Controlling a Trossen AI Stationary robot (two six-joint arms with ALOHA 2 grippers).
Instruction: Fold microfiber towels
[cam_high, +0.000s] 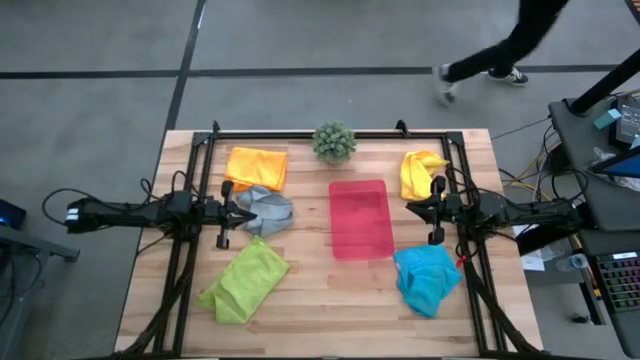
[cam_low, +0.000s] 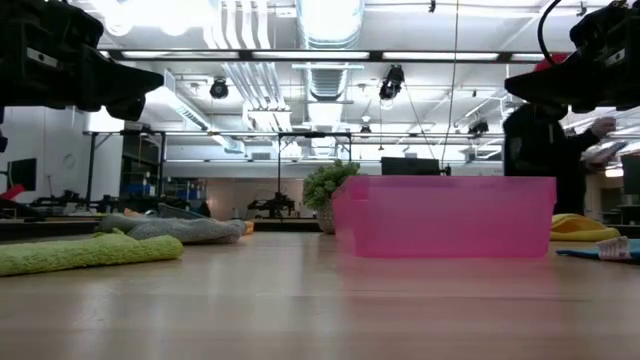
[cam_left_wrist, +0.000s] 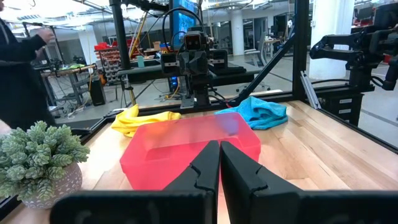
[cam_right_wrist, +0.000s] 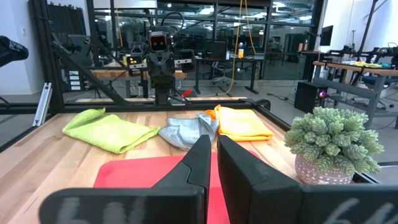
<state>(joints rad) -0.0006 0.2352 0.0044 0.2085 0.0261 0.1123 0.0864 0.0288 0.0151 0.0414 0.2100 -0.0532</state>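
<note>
Left gripper (cam_high: 232, 212), fingers together and empty, hovers at the bench's left side just beside the grey towel (cam_high: 264, 210); right gripper (cam_high: 432, 210), likewise closed, hangs between yellow towel (cam_high: 420, 172) and blue towel (cam_high: 426, 278).

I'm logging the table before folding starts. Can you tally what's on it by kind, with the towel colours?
Soft microfiber towels: 5 (orange, grey, lime green, yellow, turquoise blue)
Deep rigid pink rectangular bin: 1
Small spiky green potted plant: 1
Total: 7

Pink bin (cam_high: 360, 220) — lime towel (cam_high: 246, 282)
</note>
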